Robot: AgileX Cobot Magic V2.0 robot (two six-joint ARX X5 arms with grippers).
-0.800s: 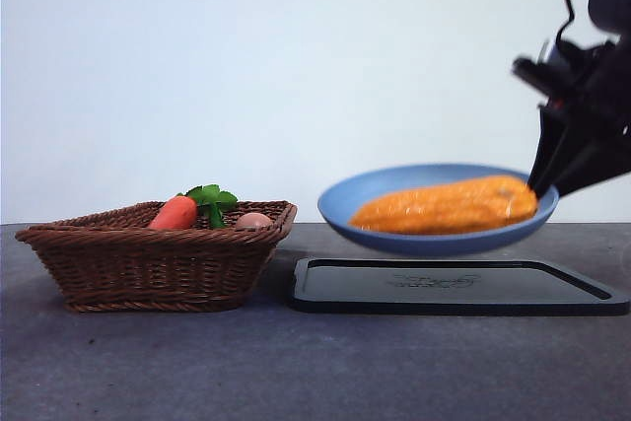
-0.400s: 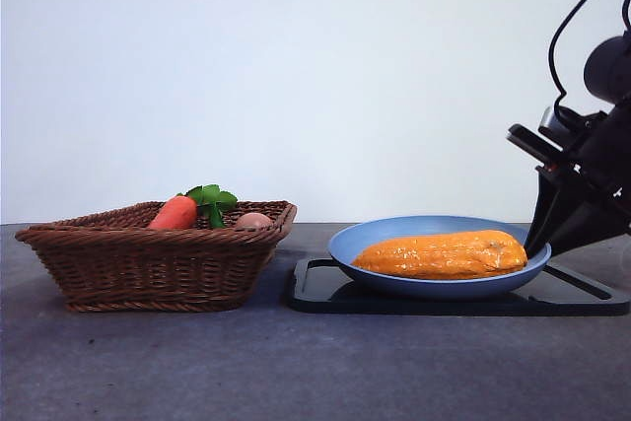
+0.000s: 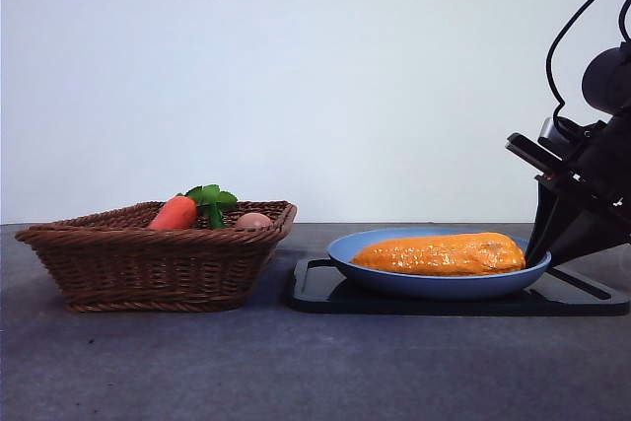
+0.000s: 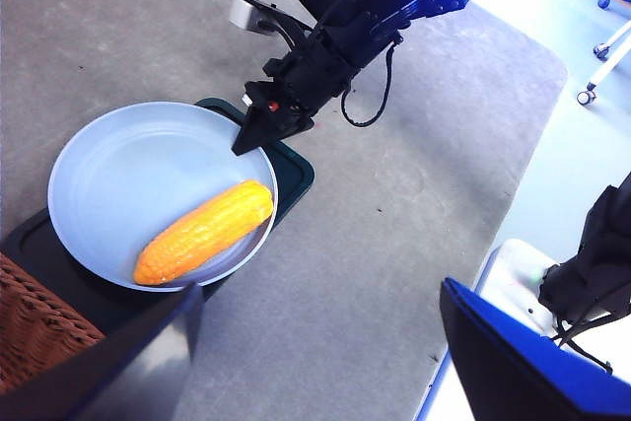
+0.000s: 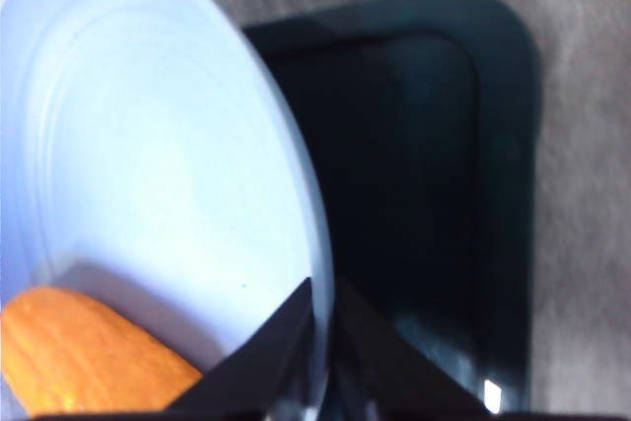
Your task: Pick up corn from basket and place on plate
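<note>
Your right tool, clenched on the plate rim, had lowered it from mid-air onto the black tray. The corn lay in the plate, clear of the basket, so placement looked done. Your left tool waited above, released.

Right tool blocks plate rim; basket side open

The corn is glossy yellow-orange with a bumpy grain pattern. The plate under it is plain light blue, and the tray beneath is flat black. The basket is dark brown with a woven wicker pattern and a braided rim. In it, the carrot is smooth red-orange with green leaves, and the egg is pale pink. The table is mottled dark grey. The right gripper is black.
</note>
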